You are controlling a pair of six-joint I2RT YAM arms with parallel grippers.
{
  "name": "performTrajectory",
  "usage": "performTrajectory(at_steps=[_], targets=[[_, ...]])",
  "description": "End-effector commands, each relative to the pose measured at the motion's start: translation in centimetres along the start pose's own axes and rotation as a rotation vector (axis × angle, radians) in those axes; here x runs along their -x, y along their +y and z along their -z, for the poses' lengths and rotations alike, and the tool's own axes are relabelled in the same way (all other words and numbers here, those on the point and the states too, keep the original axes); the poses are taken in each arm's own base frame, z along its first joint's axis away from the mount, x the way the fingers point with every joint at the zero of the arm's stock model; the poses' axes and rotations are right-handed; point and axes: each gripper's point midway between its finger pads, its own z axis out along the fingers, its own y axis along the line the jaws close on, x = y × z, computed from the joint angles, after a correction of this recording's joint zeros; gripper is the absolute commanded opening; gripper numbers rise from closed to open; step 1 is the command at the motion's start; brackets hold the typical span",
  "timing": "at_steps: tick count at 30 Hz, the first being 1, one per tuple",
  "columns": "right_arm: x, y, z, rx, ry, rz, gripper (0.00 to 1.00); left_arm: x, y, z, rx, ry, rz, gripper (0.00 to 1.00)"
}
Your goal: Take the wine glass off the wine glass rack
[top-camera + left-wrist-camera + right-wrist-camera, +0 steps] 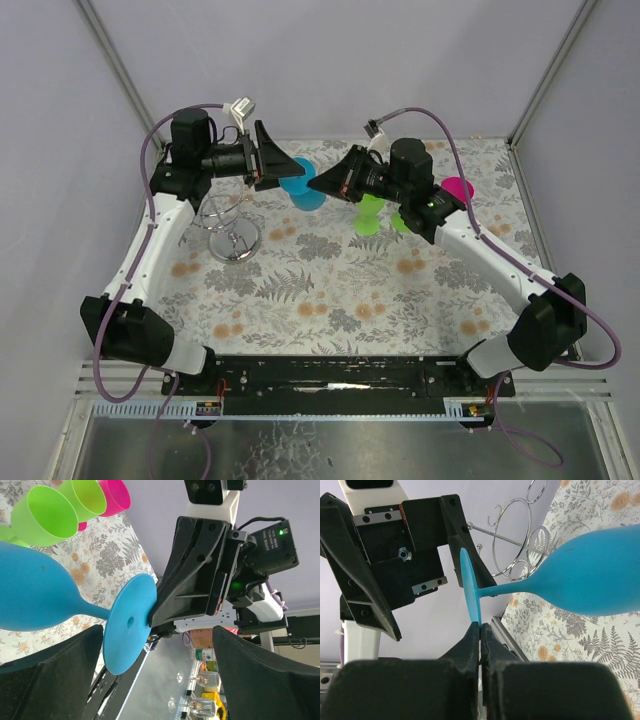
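Note:
A blue wine glass (300, 185) hangs upside down in the air between my two grippers, clear of the silver wire rack (232, 228). My right gripper (480, 629) is shut on the rim of the glass's round foot (470, 592); the bowl (600, 577) points down toward the table. In the left wrist view the foot (127, 625) hangs just above my wide-open left gripper (155, 680), close to its left finger (50, 680), with the right gripper's fingers (192, 580) pinching its edge. The rack also shows behind the glass in the right wrist view (515, 545).
Two green glasses (370, 215) (402, 222) and a pink one (458, 188) stand on the floral table cloth (330, 290) by the right arm. The enclosure's back wall (330, 60) is close behind both grippers.

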Motion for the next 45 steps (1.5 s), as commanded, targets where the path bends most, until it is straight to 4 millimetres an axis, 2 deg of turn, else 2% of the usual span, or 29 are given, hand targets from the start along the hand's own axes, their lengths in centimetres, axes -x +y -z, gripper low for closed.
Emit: performTrajectory(at_steps=[1, 3, 13, 14, 16, 17, 20, 22, 24, 27, 29, 31, 36, 40, 44, 45], targets=[[0.8, 2.1, 0.7, 0.086, -0.031, 0.042, 0.0, 0.5, -0.8, -0.2, -0.056, 0.011, -0.024, 0.82], [0.7, 1.9, 0.7, 0.088, -0.032, 0.038, 0.0, 0.5, -0.9, -0.3, -0.063, 0.015, -0.016, 0.66], [0.7, 0.5, 1.1, 0.074, -0.041, 0.031, 0.0, 0.4, -1.2, -0.4, -0.104, 0.038, 0.022, 0.02], [0.7, 0.5, 1.2, 0.077, -0.043, 0.034, 0.0, 0.4, -1.4, -0.4, -0.112, 0.044, 0.027, 0.0], [0.7, 0.2, 1.2, 0.075, -0.046, 0.037, 0.01, 0.4, -1.7, -0.4, -0.13, 0.055, 0.034, 0.0], [0.8, -0.1, 1.3, 0.068, -0.052, 0.04, 0.07, 0.5, -1.9, -0.4, -0.137, 0.059, 0.032, 0.0], [1.3, -0.2, 2.0, 0.041, -0.091, 0.076, 0.4, 1.0, -2.5, -0.4, -0.154, 0.06, -0.002, 0.0], [2.1, -0.3, 3.0, -0.004, -0.131, 0.116, 0.58, 1.5, -2.8, -0.4, -0.155, 0.054, -0.052, 0.0], [3.3, 0.0, 4.6, -0.048, -0.177, 0.161, 0.69, 2.4, -3.3, -0.5, -0.141, 0.041, -0.13, 0.0], [5.3, -0.2, 7.2, -0.131, -0.227, 0.216, 0.79, 3.0, -3.1, -1.0, -0.095, 0.039, -0.259, 0.0], [6.5, -0.8, 9.1, -0.198, -0.245, 0.237, 0.83, 2.5, -2.6, -1.7, -0.038, 0.062, -0.342, 0.0], [7.7, -1.0, 10.8, -0.248, -0.264, 0.259, 0.88, 1.6, -2.1, -2.8, 0.031, 0.095, -0.495, 0.0], [10.0, -0.5, 14.1, -0.339, -0.28, 0.314, 0.92, -2.6, -0.3, -5.9, 0.183, 0.221, -0.858, 0.0], [10.1, -0.6, 14.4, -0.375, -0.222, 0.33, 0.92, -5.5, 1.3, -7.5, 0.293, 0.318, -1.183, 0.0], [8.8, -2.2, 13.5, -0.388, -0.121, 0.28, 0.92, -7.5, 3.4, -8.0, 0.409, 0.392, -1.484, 0.0], [8.7, -1.9, 13.4, -0.383, -0.108, 0.278, 0.92, -7.7, 3.0, -8.1, 0.413, 0.381, -1.548, 0.0]])
